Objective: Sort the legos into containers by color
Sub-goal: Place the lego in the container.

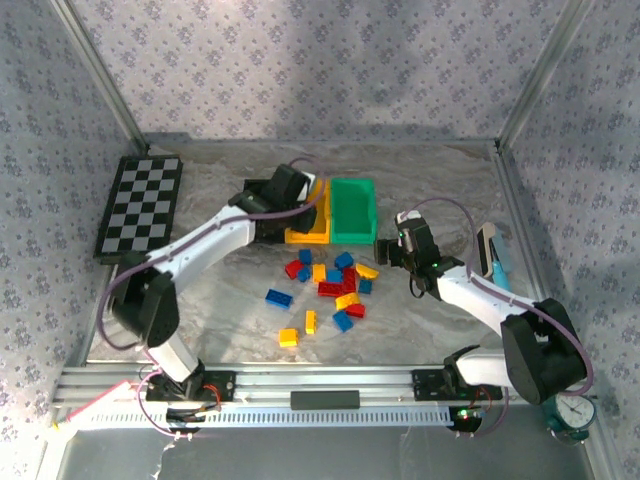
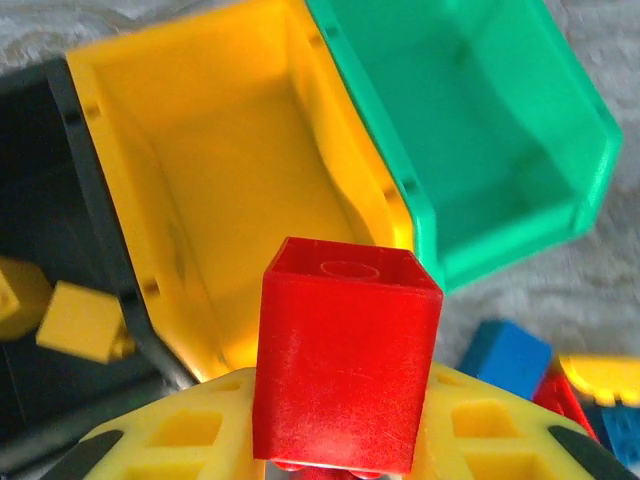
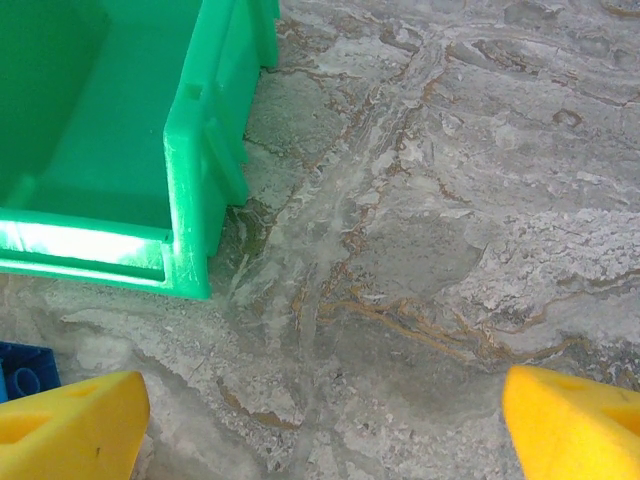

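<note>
closest to the arm bases, on the marbled table (image 1: 230, 330): a yellow brick (image 1: 288, 337), loose and alone. just past it, a second yellow brick (image 1: 310, 321) and a blue brick (image 1: 342, 321), near each other but apart; off to the left, a second blue brick (image 1: 278, 297). farther in, the main heap of legos (image 1: 335, 278), red, yellow and blue, bunched at mid-table, many touching. right of the heap, the right claw (image 3: 320, 440) low over bare marble, yellow fingers (image 3: 70, 430) spread wide, gripping nothing, just beside the near right corner of the green bin (image 3: 195, 160); a third blue brick (image 3: 25, 368) peeking in near the left finger. beyond the heap, the left claw (image 2: 340, 440) clamped shut on a red brick (image 2: 345, 350), lifted off the table and close to the near end of the yellow bin (image 2: 180, 150). at the back, three bins in a row, walls touching: black bin (image 2: 30, 180) on the left, yellow in the middle, green on the right. inside the black bin, two yellow bricks (image 2: 80, 320) lying near its wall. farthest left, a checkerboard (image 1: 140, 205) flat on the table, well apart from the bins.
</note>
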You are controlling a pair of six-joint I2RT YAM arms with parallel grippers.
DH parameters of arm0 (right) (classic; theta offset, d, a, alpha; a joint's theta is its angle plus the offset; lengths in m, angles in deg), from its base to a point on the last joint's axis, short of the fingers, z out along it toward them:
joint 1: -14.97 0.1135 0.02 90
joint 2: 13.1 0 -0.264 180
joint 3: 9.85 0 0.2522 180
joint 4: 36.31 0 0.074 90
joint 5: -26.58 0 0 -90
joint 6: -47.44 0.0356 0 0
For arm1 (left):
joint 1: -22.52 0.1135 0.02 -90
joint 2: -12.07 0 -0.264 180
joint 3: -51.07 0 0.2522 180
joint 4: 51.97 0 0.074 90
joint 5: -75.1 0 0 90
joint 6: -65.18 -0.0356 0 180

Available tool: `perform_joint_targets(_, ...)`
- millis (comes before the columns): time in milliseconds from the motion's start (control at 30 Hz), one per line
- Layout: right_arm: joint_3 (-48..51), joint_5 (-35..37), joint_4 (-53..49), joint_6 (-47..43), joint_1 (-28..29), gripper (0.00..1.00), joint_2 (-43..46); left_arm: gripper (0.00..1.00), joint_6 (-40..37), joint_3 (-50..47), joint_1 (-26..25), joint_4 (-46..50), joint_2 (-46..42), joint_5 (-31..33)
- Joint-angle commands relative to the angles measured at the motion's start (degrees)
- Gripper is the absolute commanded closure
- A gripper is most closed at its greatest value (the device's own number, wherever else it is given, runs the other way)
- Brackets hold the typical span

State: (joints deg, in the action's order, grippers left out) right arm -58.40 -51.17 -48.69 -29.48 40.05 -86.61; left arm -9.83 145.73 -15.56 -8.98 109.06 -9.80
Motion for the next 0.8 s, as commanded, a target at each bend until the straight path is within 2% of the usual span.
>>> perform_joint_targets(0,-1.7,1.1,-1.2,-0.3,0.5,0.07,-0.7,0.71,-1.0,5.9,1.7,0.5,6.0,-2.4)
perform_joint_targets(133,-1.3,0.8,-0.6,-0.2,0.6,0.07,-0.3,0.7,-1.3,12.6,3.4,2.8,12.1,-2.0)
perform_joint_targets(300,-1.7,-0.1,-0.5,-0.1,0.7,0.07,-0.7,0.67,0.2,14.5,5.1,2.6,14.8,-3.9)
perform_joint_targets(533,-2.0,-0.2,-0.4,-0.1,1.1,0.07,-1.3,0.61,-0.1,13.3,5.1,2.6,13.7,-4.7)
perform_joint_targets(767,-2.5,0.2,-0.8,-0.3,1.4,0.07,-1.9,0.5,-1.3,8.8,5.2,1.5,8.9,-4.4)
